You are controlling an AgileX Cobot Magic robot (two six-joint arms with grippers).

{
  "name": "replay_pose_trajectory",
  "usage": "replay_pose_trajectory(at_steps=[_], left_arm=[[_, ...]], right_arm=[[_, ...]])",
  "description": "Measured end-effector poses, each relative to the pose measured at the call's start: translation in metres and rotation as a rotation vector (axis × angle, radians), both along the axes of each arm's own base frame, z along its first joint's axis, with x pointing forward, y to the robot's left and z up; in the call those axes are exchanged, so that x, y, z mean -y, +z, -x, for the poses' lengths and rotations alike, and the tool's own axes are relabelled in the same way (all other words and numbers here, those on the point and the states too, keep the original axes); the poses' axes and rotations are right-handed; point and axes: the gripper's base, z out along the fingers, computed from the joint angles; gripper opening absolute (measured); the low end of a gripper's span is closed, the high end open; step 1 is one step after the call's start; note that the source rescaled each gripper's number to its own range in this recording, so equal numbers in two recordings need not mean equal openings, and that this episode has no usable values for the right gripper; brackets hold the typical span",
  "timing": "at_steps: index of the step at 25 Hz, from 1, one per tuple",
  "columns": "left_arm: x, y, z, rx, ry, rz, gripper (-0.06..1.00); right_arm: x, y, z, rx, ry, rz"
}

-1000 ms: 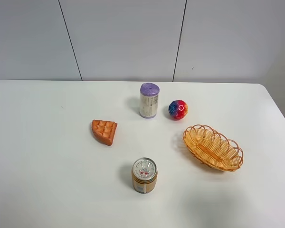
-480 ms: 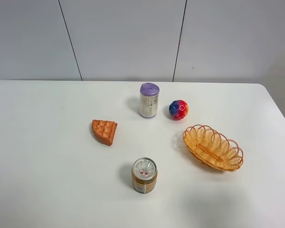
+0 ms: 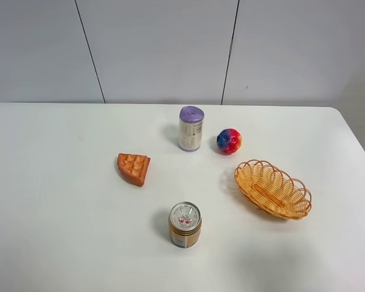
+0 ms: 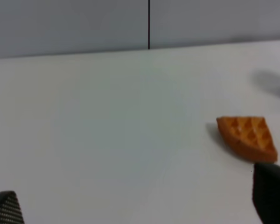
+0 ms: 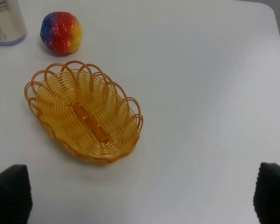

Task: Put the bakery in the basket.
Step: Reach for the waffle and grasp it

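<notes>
The bakery (image 3: 134, 168), an orange-brown pie wedge with a lattice top, lies on the white table (image 3: 61, 213) left of centre. It also shows in the left wrist view (image 4: 247, 138). The oval wicker basket (image 3: 272, 188) stands empty at the right and shows in the right wrist view (image 5: 84, 116). Neither arm shows in the exterior high view. My left gripper (image 4: 137, 205) is open and empty, and the bakery lies well below and ahead of the fingertips. My right gripper (image 5: 141, 196) is open and empty, short of the basket.
A purple-lidded can (image 3: 191, 128) stands at the back centre. A multicoloured ball (image 3: 229, 141) lies beside it, just behind the basket, and shows in the right wrist view (image 5: 61, 32). A brown can (image 3: 185, 224) stands at the front centre.
The multicoloured ball has shifted very slightly to the right. Everything else is still.
</notes>
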Motion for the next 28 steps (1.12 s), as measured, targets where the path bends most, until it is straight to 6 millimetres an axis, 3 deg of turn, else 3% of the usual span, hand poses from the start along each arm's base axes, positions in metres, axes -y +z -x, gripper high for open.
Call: replay_pose_trajectory(at_steps=[6,10,13,20,24,28], left_arm=[[0.005,0.027,-0.093,-0.083,-0.021,0.098,1.00],[0.024,0.010,-0.151,-0.174,-0.111,0.097,1.00],[0.058,-0.014,-0.185,-0.261,-0.226,0.076,1.00],[0.124,-0.091,-0.235,-0.580,-0.345,0.065,1.00],[0.148,-0.129,-0.252,-0.706,-0.350,0.087,1.00],[0.159,-0.159,-0.268,-0.783,-0.338,0.076,1.00]], right_arm=[[0.000,0.000,0.000,0.000,0.000,0.000],[0.000,0.000,0.000,0.000,0.000,0.000],[0.000,0.000,0.000,0.000,0.000,0.000],[0.000,0.000,0.000,0.000,0.000,0.000],[0.000,0.000,0.000,0.000,0.000,0.000],[0.000,0.000,0.000,0.000,0.000,0.000]])
